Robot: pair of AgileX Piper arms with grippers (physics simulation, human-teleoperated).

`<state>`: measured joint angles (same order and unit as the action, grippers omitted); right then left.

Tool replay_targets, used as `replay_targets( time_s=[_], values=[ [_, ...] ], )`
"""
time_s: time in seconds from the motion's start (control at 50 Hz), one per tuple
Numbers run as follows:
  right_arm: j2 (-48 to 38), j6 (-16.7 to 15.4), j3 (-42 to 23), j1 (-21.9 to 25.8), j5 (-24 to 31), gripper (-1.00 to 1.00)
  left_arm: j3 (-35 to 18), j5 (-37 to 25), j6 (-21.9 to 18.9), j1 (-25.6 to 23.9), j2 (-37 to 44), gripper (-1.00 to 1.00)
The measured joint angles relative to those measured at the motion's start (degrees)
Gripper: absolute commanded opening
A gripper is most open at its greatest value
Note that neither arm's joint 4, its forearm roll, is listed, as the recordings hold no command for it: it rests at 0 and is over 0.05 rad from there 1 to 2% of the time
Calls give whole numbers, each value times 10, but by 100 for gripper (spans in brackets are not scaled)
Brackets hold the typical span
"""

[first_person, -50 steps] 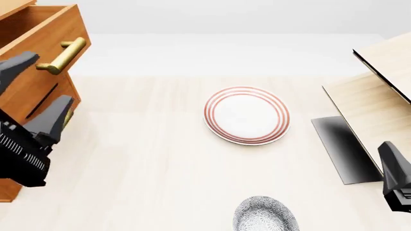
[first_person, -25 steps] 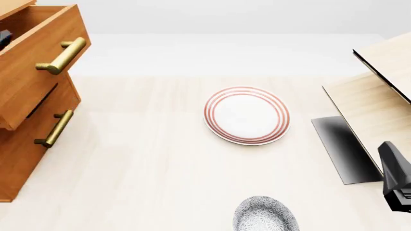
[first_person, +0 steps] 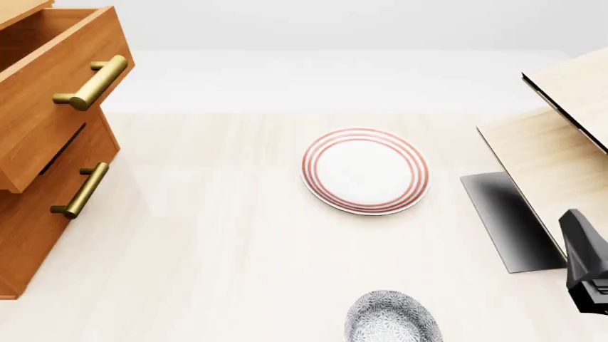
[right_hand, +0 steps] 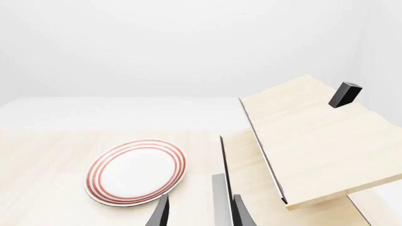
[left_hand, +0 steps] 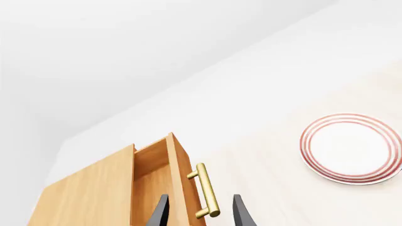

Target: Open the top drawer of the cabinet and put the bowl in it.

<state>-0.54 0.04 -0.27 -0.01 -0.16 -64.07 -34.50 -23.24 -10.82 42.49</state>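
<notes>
Your top drawer [first_person: 53, 78] already stands pulled out from the cabinet [first_person: 38, 214], its brass handle [first_person: 92, 82] jutting over the bench [first_person: 218, 249], so the step left, as I judge it, is the bowl. The bowl [first_person: 392, 318] sits at the near edge of the bench, just nearer than the red-ringed plate [first_person: 365, 170] and apart from it.

Your right gripper [right_hand: 199, 212] is the closer one: in the front view its arm shows at the right edge, and the bowl lies to its left and a little nearer you. Its wrist camera looks past the plate and the pale wooden structure [right_hand: 314, 136]; the bowl is not in that view, so you will need to swing it inward. Its fingers stand apart with nothing between them.

Your left gripper [left_hand: 199, 212] has drawn back from the drawer, out of the front view, fingers well clear of the handle, holding nothing. From the bowl, the drawer lies far left and up.
</notes>
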Motion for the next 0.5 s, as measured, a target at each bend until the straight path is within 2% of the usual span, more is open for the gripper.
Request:
replay_targets(
  time_s=[0.18, 0.5],
  values=[
    [0, 0, 0, 0, 0, 100, -62, -46, 53, 6, 60, 100],
    [0, 0, 0, 0, 0, 100, -155, -127, 115, 59, 142, 100]
  ],
)
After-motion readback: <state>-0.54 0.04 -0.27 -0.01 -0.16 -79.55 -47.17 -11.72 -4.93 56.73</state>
